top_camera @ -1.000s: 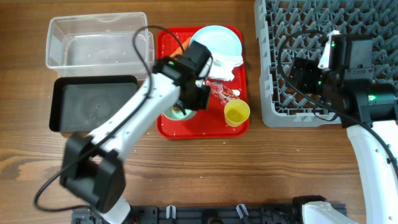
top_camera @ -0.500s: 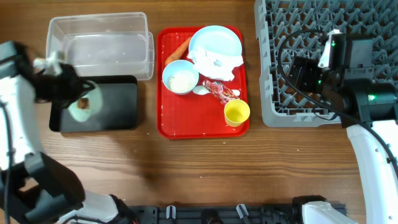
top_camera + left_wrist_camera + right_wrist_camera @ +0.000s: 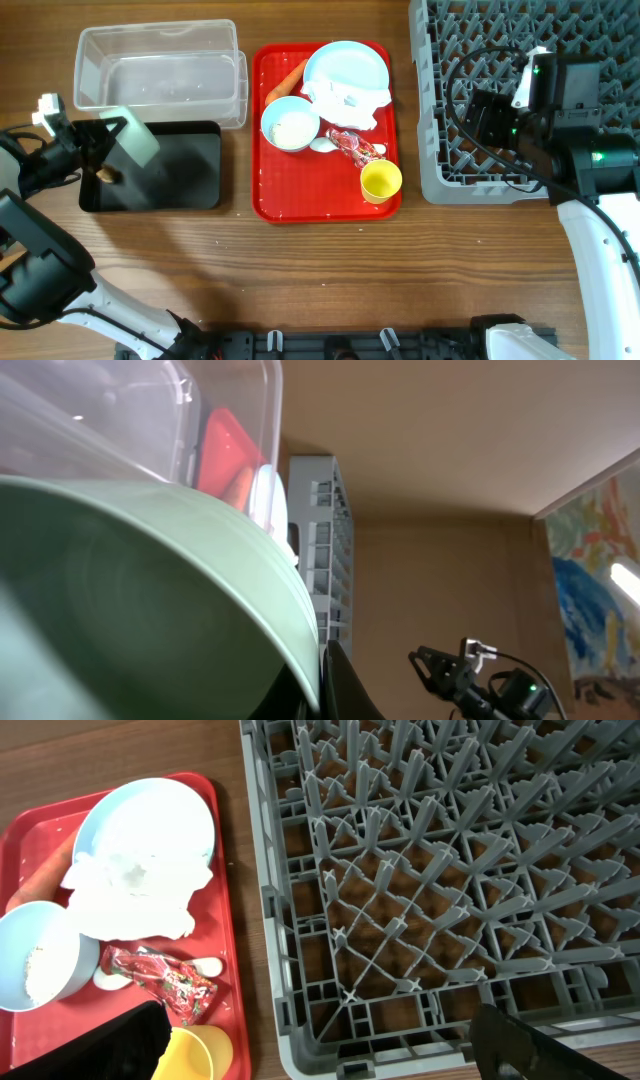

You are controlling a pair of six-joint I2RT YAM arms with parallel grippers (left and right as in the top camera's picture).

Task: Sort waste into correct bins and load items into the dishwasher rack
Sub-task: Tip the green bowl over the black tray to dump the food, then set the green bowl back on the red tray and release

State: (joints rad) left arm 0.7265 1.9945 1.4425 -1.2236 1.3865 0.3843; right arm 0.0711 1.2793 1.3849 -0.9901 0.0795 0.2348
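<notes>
Your L gripper (image 3: 97,152) pinches mint-green bowl (image 3: 133,143), tipped over black tray (image 3: 185,172), left end; brown lump (image 3: 108,175) at tray's left edge. R gripper (image 3: 478,118) spread, well apart.

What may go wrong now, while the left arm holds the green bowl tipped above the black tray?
1. The small brown lump is close to the left edge of the black tray, so it may bounce out onto the table.
2. The left end effector seems to hold the tilted mint-green bowl only at its rim; the bowl might slip or turn.
</notes>
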